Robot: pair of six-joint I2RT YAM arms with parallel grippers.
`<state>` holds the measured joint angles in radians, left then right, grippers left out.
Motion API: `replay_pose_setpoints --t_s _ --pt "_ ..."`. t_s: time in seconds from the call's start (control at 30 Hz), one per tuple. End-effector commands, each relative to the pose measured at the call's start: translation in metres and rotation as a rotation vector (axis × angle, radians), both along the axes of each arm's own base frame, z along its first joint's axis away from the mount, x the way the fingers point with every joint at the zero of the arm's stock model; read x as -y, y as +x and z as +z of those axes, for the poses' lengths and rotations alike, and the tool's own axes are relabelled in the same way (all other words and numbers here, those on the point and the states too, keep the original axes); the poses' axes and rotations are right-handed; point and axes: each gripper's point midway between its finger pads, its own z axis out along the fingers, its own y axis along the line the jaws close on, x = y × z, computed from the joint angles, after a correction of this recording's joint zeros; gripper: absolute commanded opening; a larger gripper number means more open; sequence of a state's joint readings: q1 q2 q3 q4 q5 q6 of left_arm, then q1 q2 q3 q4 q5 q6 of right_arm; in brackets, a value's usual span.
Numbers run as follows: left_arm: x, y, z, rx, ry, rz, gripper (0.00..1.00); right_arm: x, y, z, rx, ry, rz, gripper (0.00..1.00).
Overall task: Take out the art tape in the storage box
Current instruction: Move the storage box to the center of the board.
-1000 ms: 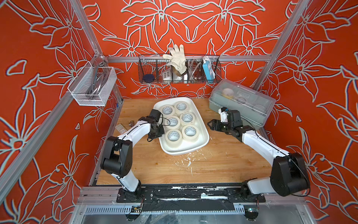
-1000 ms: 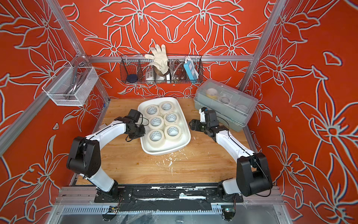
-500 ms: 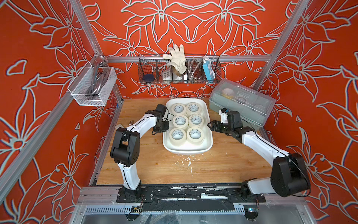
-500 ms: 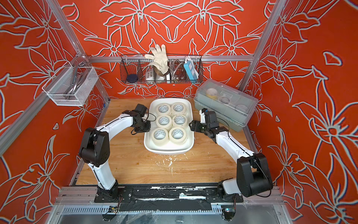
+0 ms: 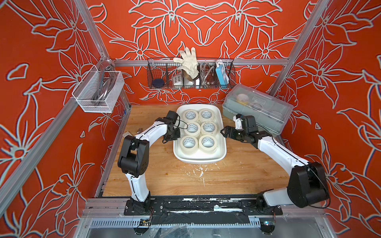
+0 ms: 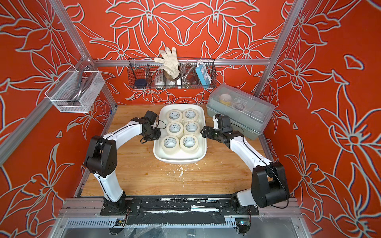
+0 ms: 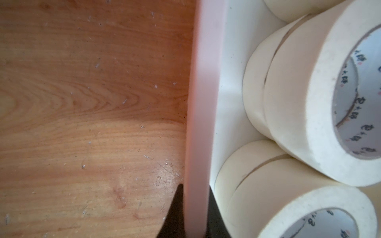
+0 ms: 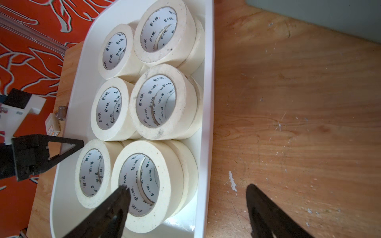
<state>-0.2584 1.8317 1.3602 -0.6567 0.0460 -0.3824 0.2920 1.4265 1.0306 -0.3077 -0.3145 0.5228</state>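
The storage box (image 5: 199,161) (image 6: 179,161) is a shallow white tub in the middle of the wooden table. It holds several cream art tape rolls (image 5: 192,128) (image 6: 174,128) in two rows, stacked two high in the wrist views (image 7: 299,107) (image 8: 158,103). My left gripper (image 5: 175,134) (image 6: 158,134) (image 7: 195,186) is shut on the box's left rim (image 7: 203,82), one finger on each side of it. My right gripper (image 5: 223,131) (image 6: 203,131) (image 8: 187,186) stands open astride the right rim (image 8: 208,103), with one finger over the nearest roll and the other over the table.
A grey-green box with a clear lid (image 5: 257,109) sits at the back right, just behind my right wrist. A black wire basket (image 5: 190,77) hangs on the back wall and a white mesh basket (image 5: 99,92) on the left. Small bits (image 5: 140,130) lie near the left edge.
My left gripper has dragged the box to the right and turned it from slanted to square with the table. The right gripper's jaws have spread wider beside the right rim.
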Motion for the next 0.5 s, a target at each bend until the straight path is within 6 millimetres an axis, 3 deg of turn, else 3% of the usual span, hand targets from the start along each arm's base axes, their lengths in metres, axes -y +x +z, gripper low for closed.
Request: replay_pose_setpoints --t_s 0.0,0.2,0.47 --pt "0.001 0.029 0.039 0.166 -0.07 0.13 0.29 -0.002 -0.006 0.007 -0.063 -0.037 0.008 0.93" --pt "-0.007 0.019 0.073 0.207 -0.04 0.12 0.6 -0.014 -0.008 0.033 -0.055 -0.033 0.017 0.92" --pt "-0.017 -0.025 0.109 0.269 -0.066 0.113 0.88 -0.027 -0.006 0.055 -0.058 -0.047 0.0 0.87"
